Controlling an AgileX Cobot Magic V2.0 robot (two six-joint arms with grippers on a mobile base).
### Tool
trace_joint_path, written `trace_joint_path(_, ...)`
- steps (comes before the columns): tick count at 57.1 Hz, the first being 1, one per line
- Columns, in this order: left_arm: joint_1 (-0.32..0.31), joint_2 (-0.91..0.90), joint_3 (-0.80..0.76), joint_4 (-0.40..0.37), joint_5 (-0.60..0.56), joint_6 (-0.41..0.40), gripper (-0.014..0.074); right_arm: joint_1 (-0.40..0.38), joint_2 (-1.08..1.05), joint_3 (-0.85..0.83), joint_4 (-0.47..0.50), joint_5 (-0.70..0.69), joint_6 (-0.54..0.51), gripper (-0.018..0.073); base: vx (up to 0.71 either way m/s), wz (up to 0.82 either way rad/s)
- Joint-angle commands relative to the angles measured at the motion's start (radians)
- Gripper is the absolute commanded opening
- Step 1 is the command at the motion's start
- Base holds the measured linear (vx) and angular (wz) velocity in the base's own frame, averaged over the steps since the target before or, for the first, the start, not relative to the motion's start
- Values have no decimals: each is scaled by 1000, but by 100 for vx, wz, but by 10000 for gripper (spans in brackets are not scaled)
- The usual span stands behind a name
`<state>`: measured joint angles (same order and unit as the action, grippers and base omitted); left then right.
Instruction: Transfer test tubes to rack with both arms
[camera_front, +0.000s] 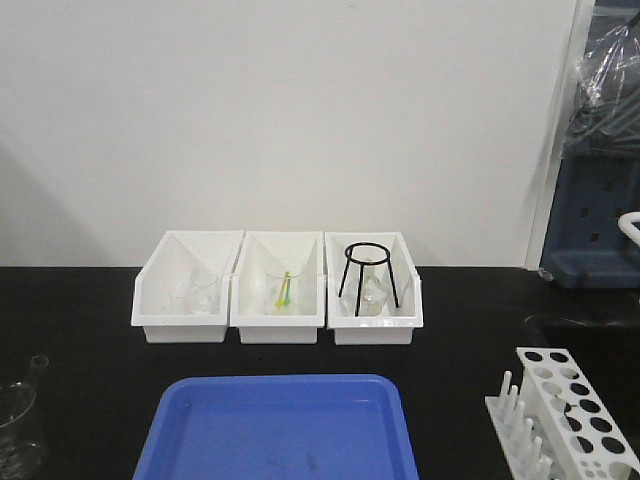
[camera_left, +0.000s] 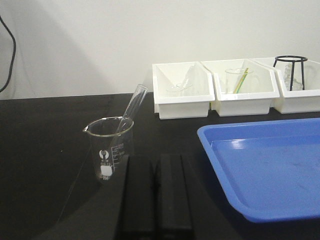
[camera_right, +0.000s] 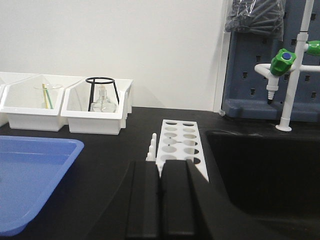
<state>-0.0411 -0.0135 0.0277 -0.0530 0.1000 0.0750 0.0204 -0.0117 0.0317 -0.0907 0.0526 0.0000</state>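
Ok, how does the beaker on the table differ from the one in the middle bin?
The table beaker stands on the black table; the bin beaker sits inside the middle bin. The table beaker holds a leaning test tube; the bin beaker holds yellow and green sticks. White printed markings show on the table beaker, but none can be made out on the bin beaker. Both are clear glass and upright.

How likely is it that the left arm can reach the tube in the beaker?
Probably yes: the test tube leans out of the beaker just ahead of the left gripper, nothing between them, though its shut jaws must open first.
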Motion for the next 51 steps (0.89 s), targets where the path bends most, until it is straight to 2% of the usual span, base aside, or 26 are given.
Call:
trace_joint_path(1,2,2,-26,-11,-78,1,-4,0,-9,12,-12,-78,0,-8,18,-3)
trace_joint_path(51,2,2,-26,-11,-78,1,-4,0,-9,12,-12,-78,0,-8,10,-2)
